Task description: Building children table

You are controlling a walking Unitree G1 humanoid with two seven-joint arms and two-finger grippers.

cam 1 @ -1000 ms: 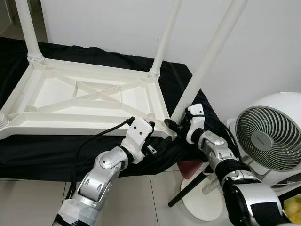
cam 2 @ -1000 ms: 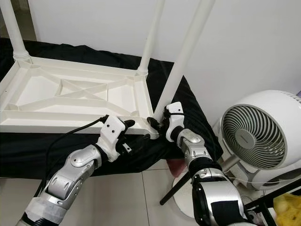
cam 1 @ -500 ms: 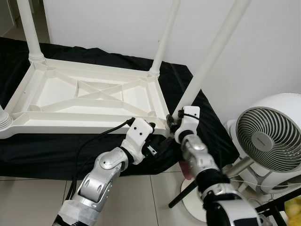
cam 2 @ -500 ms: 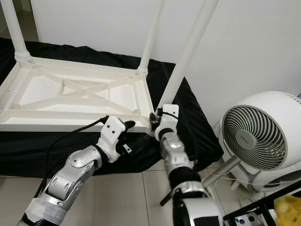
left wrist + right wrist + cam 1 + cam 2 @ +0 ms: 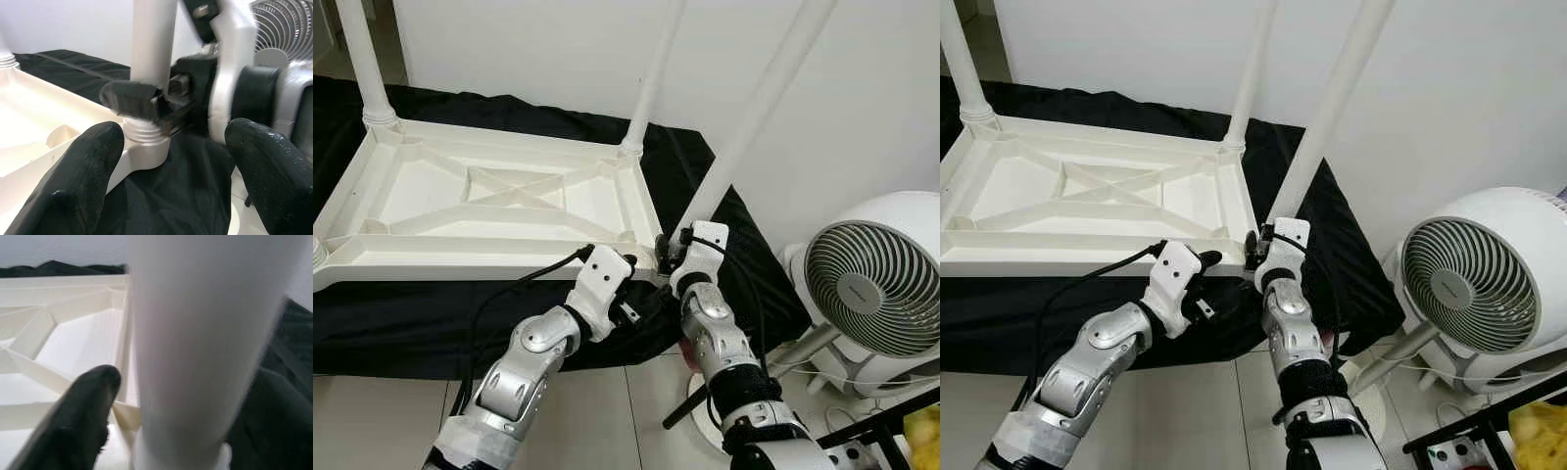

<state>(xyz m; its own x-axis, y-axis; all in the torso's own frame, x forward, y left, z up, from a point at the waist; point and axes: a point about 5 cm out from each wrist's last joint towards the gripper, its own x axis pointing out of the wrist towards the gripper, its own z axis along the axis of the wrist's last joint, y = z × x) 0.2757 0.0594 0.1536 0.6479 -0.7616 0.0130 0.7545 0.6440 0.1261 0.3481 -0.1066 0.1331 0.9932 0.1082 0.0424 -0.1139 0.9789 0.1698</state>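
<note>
Right gripper (image 5: 672, 257) clamps leg (image 5: 744, 127) low, by its socket. Left gripper (image 5: 166, 147) spread, empty. We judge leg light, stiff, slick.

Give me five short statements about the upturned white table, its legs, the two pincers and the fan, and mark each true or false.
1. The white table lies upside down on a black cloth. True.
2. The right pincer is closed around the near-right leg at its base. True.
3. The left pincer grips that same leg. False: its fingers stand open, short of the leg's socket.
4. The white fan stands to the robot's left. False: it stands on the floor to its right.
5. The far-right leg lies flat on the cloth. False: it stands upright in its corner socket.
</note>
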